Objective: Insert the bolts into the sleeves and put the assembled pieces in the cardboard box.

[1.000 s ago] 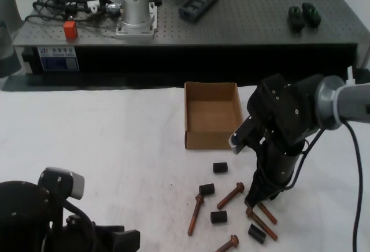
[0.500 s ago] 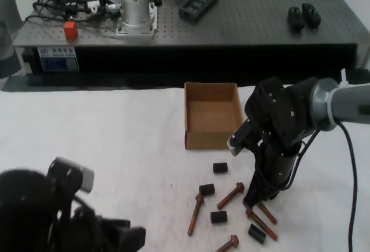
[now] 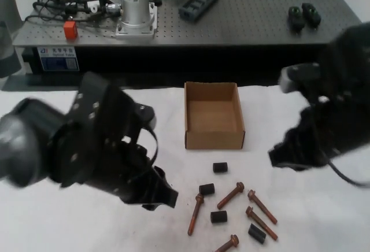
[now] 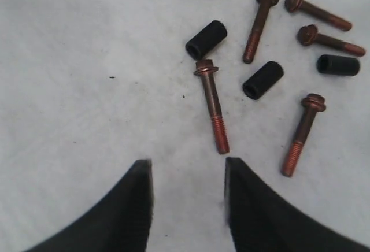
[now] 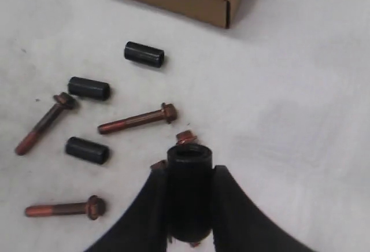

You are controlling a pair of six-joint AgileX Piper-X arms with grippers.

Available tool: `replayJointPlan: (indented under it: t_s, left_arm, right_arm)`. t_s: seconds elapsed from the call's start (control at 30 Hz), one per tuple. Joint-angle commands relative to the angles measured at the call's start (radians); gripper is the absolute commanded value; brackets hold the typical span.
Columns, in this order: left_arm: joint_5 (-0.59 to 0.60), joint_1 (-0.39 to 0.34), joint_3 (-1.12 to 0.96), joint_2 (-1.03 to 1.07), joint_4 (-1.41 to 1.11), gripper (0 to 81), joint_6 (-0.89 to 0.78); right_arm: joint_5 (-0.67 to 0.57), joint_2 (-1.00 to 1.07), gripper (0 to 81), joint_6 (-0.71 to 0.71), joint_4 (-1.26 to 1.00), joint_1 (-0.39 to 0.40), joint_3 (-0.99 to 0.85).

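Note:
My right gripper (image 5: 189, 174) is shut on a black sleeve (image 5: 189, 206), held upright above the white cloth; in the high view it (image 3: 283, 158) hangs right of the cardboard box (image 3: 212, 139). My left gripper (image 4: 186, 165) is open with nothing between its fingers, just short of a copper bolt (image 4: 212, 104); in the high view it (image 3: 163, 197) sits left of that bolt (image 3: 195, 214). Several more bolts (image 3: 230, 195) and loose black sleeves (image 3: 218, 217) lie scattered in front of the box. The box is open on top and looks empty.
A dark perforated bench (image 3: 243, 15) with cables, a metal post (image 3: 136, 6) and small black parts stands behind the cloth. The white cloth (image 3: 75, 119) is bare to the left of the box and along the far right.
The right arm has lifted up and to the right, away from the bolts. The left arm has swung up from the near left corner toward the scattered parts.

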Motion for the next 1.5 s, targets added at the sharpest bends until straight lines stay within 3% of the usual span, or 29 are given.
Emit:
replayJointPlan:
  t_s: [0.0, 0.1, 0.33, 0.6, 0.93, 1.0, 1.17, 1.37, 1.47]
  left_arm:
    - [-0.064, -0.022, -0.134, 0.129, 0.086, 33.4, 0.025]
    - [-0.068, -0.044, -0.193, 0.2, 0.121, 37.0, 0.025]
    - [-0.068, -0.099, -0.328, 0.352, 0.185, 37.2, 0.027]
    - [-0.108, -0.156, -0.463, 0.486, 0.24, 37.2, 0.03]
    - [-0.143, -0.166, -0.529, 0.582, 0.29, 33.4, 0.046]
    - [-0.143, -0.166, -0.529, 0.587, 0.298, 28.8, 0.046]
    - [-0.107, -0.166, -0.53, 0.584, 0.311, 0.6, 0.048]
    - [-0.082, -0.166, -0.541, 0.528, 0.311, 0.7, 0.053]
    - [-0.082, -0.163, -0.539, 0.454, 0.309, 0.7, 0.053]
  right_arm:
    - [-0.02, 0.013, 3.0, 0.006, -0.007, -0.005, -0.01]
    - [-0.02, -0.124, 3.0, 0.079, -0.007, -0.005, 0.067]
    - [-0.044, -0.298, 3.0, 0.178, 0.003, -0.005, 0.185]
    - [-0.044, -0.319, 3.0, 0.178, 0.03, -0.005, 0.215]
    - [-0.081, -0.319, 3.0, 0.178, 0.029, -0.005, 0.215]
    - [-0.085, -0.319, 3.0, 0.178, 0.029, -0.005, 0.215]
    - [-0.087, -0.319, 3.0, 0.178, 0.029, -0.005, 0.215]
    - [-0.097, -0.319, 3.0, 0.178, 0.029, -0.001, 0.215]
    - [-0.163, -0.319, 3.0, 0.178, 0.029, 0.001, 0.215]
